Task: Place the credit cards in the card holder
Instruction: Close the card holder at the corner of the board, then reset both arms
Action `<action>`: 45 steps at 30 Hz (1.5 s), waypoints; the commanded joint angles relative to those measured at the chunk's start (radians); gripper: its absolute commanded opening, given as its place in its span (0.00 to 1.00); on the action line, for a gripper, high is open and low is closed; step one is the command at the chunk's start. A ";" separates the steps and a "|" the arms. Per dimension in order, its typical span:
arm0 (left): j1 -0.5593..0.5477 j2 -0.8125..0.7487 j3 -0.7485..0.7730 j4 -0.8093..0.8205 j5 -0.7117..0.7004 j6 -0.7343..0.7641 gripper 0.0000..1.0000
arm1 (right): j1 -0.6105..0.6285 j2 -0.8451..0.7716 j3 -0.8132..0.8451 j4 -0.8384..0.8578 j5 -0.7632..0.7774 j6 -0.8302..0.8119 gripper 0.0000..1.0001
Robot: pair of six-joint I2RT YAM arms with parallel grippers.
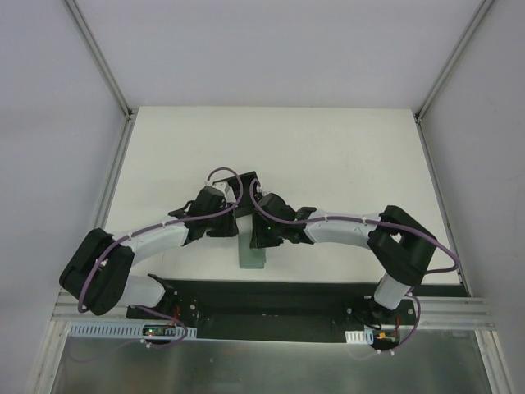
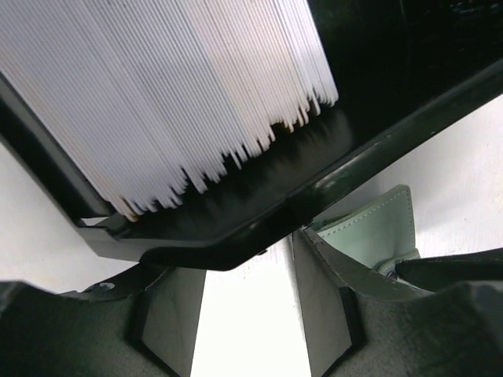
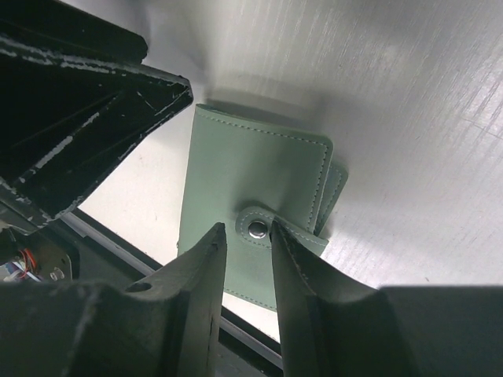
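Observation:
The black card holder sits mid-table between both grippers. In the left wrist view its rim crosses my fingertips, and a dense row of thin white upright edges fills it. My left gripper is part open and empty, with only the white table showing between its pads. My right gripper hovers narrowly open over the snap of the grey-green case, its right finger at the strap tab. My left gripper's scuffed finger shows at the upper left.
The grey-green case lies just in front of the holder, near the black base rail. Its corner shows beside my left gripper's right finger. Aluminium frame posts and side walls bound the white table.

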 commanded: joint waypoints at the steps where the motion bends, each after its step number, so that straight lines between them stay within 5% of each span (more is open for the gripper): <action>1: 0.029 0.033 0.038 0.061 0.043 0.044 0.46 | -0.014 0.026 -0.041 -0.054 0.064 -0.003 0.33; 9: 0.039 0.043 0.061 0.081 0.089 0.041 0.48 | -0.024 -0.025 -0.056 0.002 0.019 -0.009 0.38; 16: 0.039 -0.115 -0.007 0.081 0.111 0.010 0.52 | -0.025 -0.144 -0.103 0.088 0.047 -0.092 0.57; 21: 0.038 -0.230 -0.048 0.079 0.129 -0.008 0.55 | -0.025 -0.233 -0.153 0.190 0.085 -0.127 0.61; 30: 0.039 -0.474 -0.102 -0.060 -0.070 -0.014 0.69 | -0.050 -0.479 -0.347 0.203 0.239 -0.100 0.73; 37: 0.065 -0.502 -0.021 -0.175 -0.274 0.022 0.80 | -0.217 -0.684 -0.440 0.105 0.273 -0.120 0.93; 45: 0.363 -0.501 0.048 -0.180 -0.128 0.019 0.82 | -0.493 -0.861 -0.409 -0.129 0.308 -0.203 0.96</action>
